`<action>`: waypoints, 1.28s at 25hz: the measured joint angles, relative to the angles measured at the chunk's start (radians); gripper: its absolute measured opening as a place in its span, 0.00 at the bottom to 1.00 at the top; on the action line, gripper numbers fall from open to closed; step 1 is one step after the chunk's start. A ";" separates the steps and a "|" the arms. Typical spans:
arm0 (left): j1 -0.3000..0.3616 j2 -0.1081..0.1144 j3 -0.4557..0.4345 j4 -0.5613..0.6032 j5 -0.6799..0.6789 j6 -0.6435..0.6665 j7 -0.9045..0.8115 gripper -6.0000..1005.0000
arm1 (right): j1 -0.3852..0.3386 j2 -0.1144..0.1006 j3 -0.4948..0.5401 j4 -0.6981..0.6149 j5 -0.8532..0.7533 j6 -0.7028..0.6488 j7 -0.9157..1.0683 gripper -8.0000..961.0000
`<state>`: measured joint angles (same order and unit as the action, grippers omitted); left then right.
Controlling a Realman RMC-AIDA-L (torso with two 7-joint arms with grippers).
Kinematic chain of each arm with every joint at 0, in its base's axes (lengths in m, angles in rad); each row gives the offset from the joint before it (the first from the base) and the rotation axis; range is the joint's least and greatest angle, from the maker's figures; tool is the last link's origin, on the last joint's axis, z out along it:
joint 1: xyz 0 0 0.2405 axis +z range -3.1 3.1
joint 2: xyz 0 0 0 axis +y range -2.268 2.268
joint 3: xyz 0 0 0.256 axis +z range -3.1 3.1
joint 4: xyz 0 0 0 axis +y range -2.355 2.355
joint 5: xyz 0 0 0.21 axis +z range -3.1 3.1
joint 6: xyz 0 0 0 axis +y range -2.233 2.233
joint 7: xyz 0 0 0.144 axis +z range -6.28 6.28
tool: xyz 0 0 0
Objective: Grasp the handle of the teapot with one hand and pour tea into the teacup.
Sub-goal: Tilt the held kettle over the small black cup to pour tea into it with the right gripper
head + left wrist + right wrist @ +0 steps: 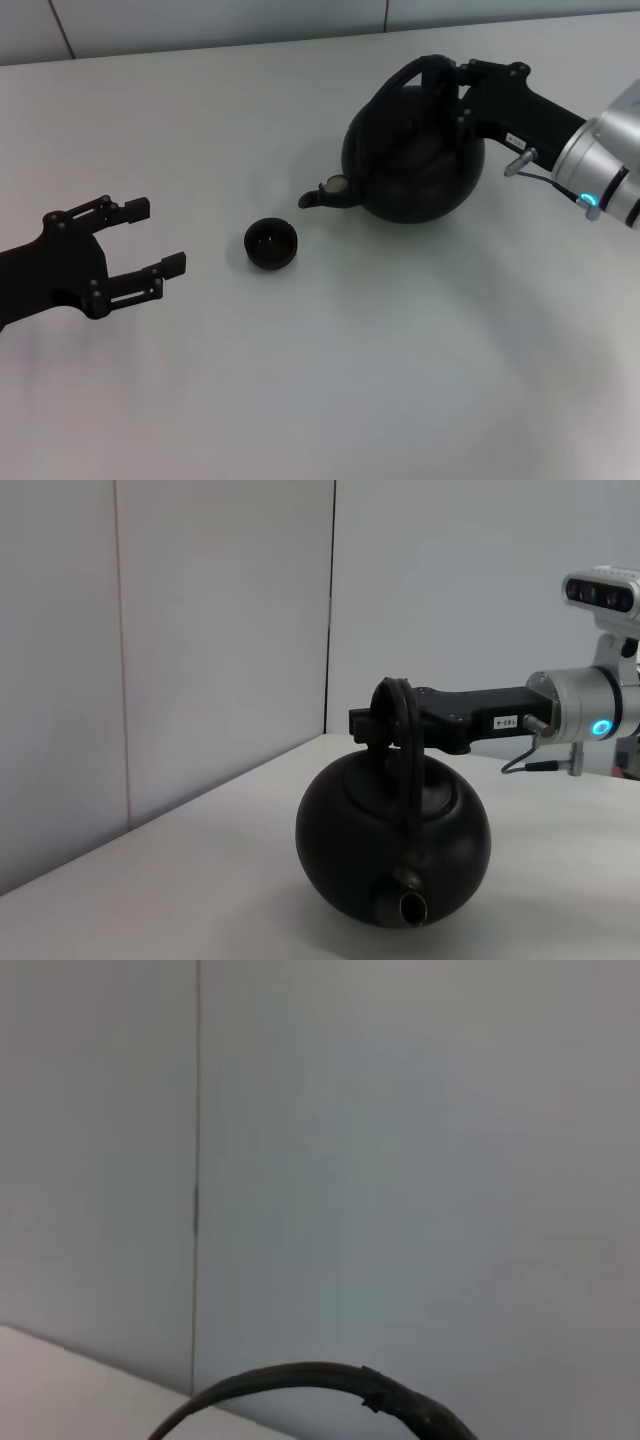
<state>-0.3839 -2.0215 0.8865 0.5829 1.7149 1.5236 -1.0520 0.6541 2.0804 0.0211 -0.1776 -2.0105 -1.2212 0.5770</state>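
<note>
So, right hand [450, 85] clenched on thick black arched handle [425, 68] of squat black teapot [415, 160], spout beside tiny black teacup [271, 243] (left hand [150, 240] spread, idle beyond teacup). Pouring remains.

You could see only one piece of text; it was a small white label [507, 721] on the side of the black right gripper [372, 723], in the left wrist view; it seemed to read "163-4", but the first digits were not sure; in the head view the same label [513, 138] was a white spot that you could not read; the teapot [412, 150] and the teacup [271, 243] carried no writing that you could read.
</note>
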 joint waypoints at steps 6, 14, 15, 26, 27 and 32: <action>0.003 -0.003 0.000 0.000 -0.001 -0.006 0.001 0.80 | 0.017 0.001 -0.013 0.000 0.000 0.016 -0.012 0.14; 0.007 -0.007 0.000 0.000 -0.001 -0.018 0.015 0.80 | 0.037 0.001 -0.047 0.000 0.001 0.017 -0.033 0.14; 0.007 -0.008 0.000 0.000 -0.001 -0.022 0.015 0.80 | 0.041 0.001 -0.047 0.000 0.001 0.018 -0.035 0.14; 0.006 -0.008 0.000 0.000 -0.001 -0.032 0.015 0.80 | 0.069 0.001 -0.063 0.000 0.001 0.022 -0.053 0.14; 0.006 -0.008 0.000 0.000 -0.001 -0.034 0.015 0.80 | 0.070 0.001 -0.069 0.000 0.001 0.022 -0.057 0.14; 0.006 -0.008 0.000 0.000 0.000 -0.041 0.015 0.80 | 0.081 0.001 -0.074 -0.005 0.000 0.022 -0.062 0.14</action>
<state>-0.3774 -2.0295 0.8866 0.5829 1.7146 1.4824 -1.0369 0.7352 2.0815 -0.0525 -0.1821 -2.0107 -1.1990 0.5146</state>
